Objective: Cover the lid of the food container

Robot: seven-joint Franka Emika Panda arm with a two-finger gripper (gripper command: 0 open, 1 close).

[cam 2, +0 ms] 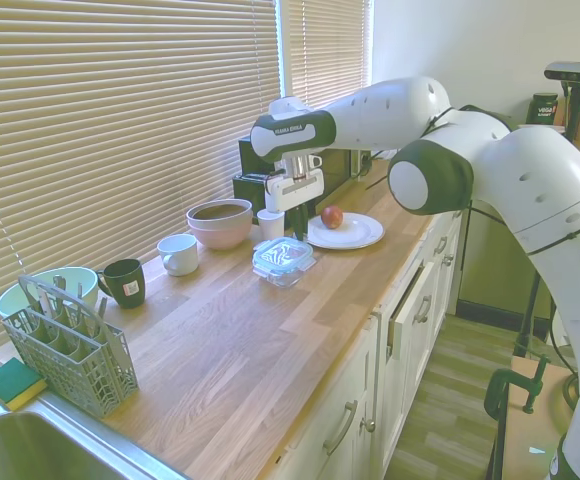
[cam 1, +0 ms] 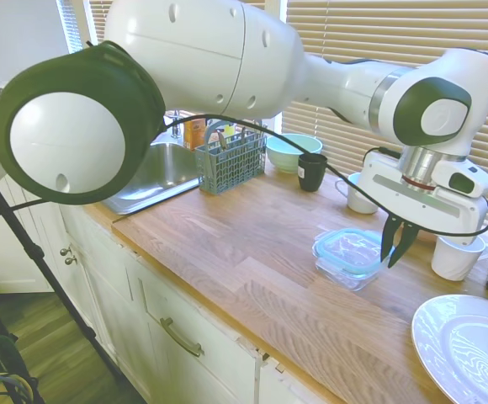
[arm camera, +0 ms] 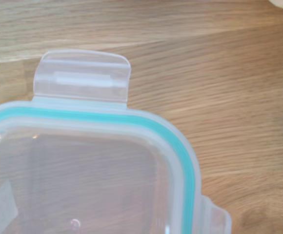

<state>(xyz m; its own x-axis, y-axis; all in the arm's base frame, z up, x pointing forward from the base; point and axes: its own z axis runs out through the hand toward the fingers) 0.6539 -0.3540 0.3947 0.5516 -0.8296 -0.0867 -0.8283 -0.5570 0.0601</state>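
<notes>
On worktop (cam 1: 227, 252): lid (cam 1: 351, 250) atop food container (cam 1: 345, 273); jaws nearly together, holding nothing.

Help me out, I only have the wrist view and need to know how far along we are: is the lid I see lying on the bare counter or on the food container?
Observer: The lid lies on top of the food container; the glass walls show beneath it.
Operator: Where is the gripper relative to it?
Observer: The gripper hangs low at the lid's end, on the side nearest a white mug.
Operator: Anything else close by?
Observer: A white plate with an apple on it sits on the counter just beyond the container.
</notes>
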